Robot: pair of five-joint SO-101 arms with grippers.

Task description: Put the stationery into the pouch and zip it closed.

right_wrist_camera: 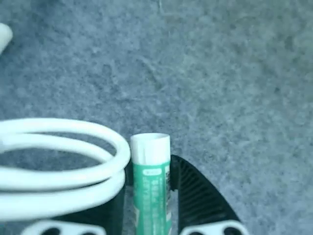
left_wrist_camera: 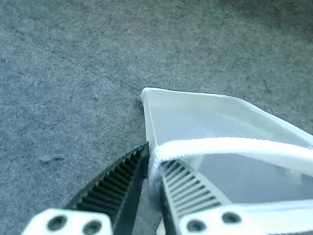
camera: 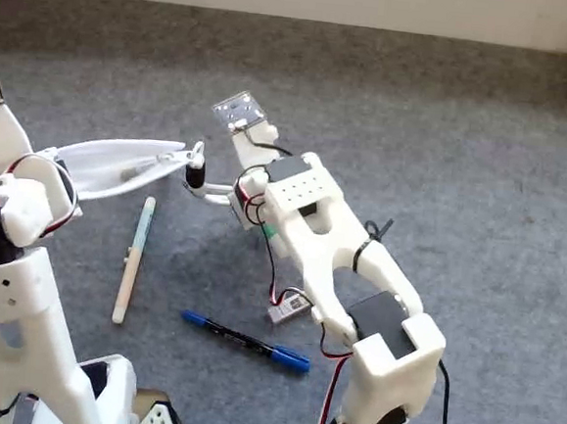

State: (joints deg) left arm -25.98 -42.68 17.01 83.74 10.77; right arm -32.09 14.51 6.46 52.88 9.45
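A translucent white mesh pouch [camera: 120, 165] hangs above the carpet. My left gripper [camera: 66, 170] is shut on its near end. In the left wrist view the pouch [left_wrist_camera: 210, 122] has its seam pinched in the left gripper [left_wrist_camera: 151, 164]. My right gripper [right_wrist_camera: 151, 169] is shut on a green and white stick [right_wrist_camera: 150, 186] with a white cap, pointing down at the carpet. A thick white loop [right_wrist_camera: 63, 166] lies right beside the stick. From above, the stick's green [camera: 269, 233] peeks out under the right arm. A white and teal pen [camera: 134, 257] and a blue marker [camera: 246, 341] lie on the carpet.
Grey carpet [camera: 447, 136] covers the whole floor, with open room at the back and right. The right arm's body [camera: 330, 245] spans the middle, and its cables hang below it. A small black piece [camera: 195, 176] sits at the pouch's far tip.
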